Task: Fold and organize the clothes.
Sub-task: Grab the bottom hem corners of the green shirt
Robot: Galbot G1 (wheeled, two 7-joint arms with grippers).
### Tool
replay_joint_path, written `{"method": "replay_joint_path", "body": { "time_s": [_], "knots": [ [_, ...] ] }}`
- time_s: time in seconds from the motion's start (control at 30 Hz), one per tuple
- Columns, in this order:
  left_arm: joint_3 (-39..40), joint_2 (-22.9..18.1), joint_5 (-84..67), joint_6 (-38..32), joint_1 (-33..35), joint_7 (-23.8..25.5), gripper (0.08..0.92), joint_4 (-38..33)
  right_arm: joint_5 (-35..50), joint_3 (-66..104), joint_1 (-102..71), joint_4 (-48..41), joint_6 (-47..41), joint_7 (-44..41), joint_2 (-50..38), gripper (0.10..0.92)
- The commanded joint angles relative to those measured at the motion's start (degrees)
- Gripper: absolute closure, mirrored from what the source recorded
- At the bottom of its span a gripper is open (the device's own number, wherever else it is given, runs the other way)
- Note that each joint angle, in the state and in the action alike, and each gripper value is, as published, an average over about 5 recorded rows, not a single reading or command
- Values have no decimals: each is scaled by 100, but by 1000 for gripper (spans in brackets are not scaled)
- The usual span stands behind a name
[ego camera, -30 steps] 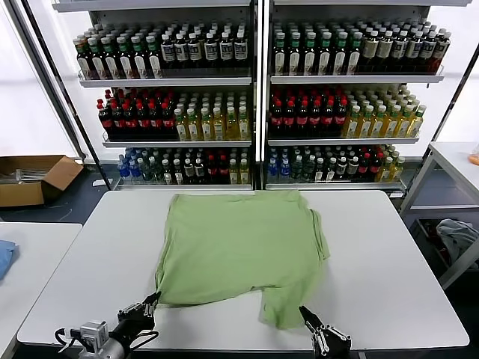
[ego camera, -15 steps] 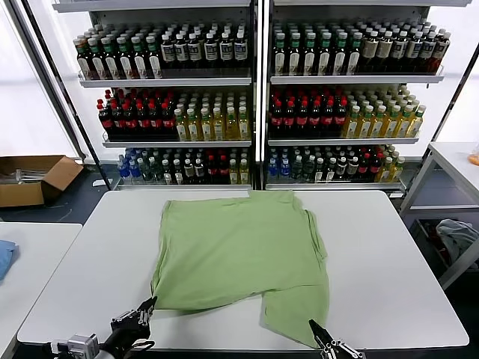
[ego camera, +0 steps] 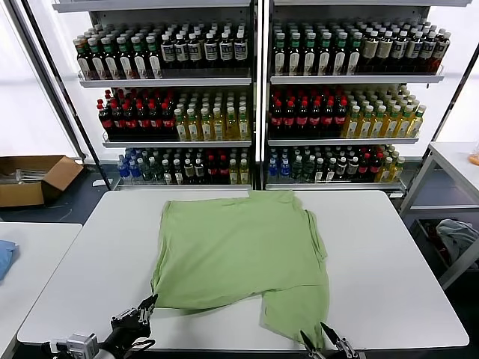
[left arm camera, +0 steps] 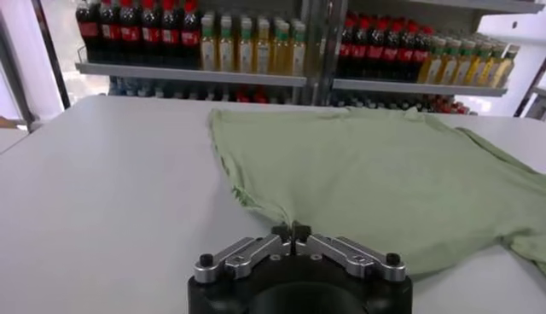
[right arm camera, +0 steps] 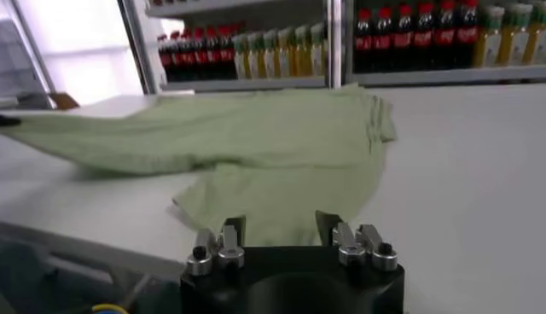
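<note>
The clothes are one light green shirt, spread flat on the white table with its hem at the left and a sleeve toward the near edge. No graphic shows on the upper side. My left gripper is at the front left of the table, shut on the shirt's near left corner; in the left wrist view the left gripper has its jaws pressed together on the fabric. My right gripper is at the shirt's near right sleeve, open. In the right wrist view the right gripper has the sleeve between its open jaws.
Shelves of bottles stand behind the table. A cardboard box lies on the floor at far left. A blue cloth sits on the side table to the left. A grey-blue cloth hangs under the right-hand table.
The right gripper drew the shirt's near sleeve toward the near edge, flattening it. The right gripper has since opened and let go of the sleeve; the left still holds its corner.
</note>
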Motion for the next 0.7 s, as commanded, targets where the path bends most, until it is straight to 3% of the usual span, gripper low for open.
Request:
{"method": "replay_joint_path", "body": {
  "time_s": [0.03,0.4,0.7],
  "knots": [
    [2,-5,-4,-8,23,4,913,-29,-370,-143,38,33,-484,258,-22,593],
    [-32,13,-34,-28,34,22,913,-32,272,-167,95,-70,-525,120,-40,895],
    [-76,50,-98,-33,15,25,913,-66,1399,-58,83,-5,-119,-682,-136,915]
  ]
}}
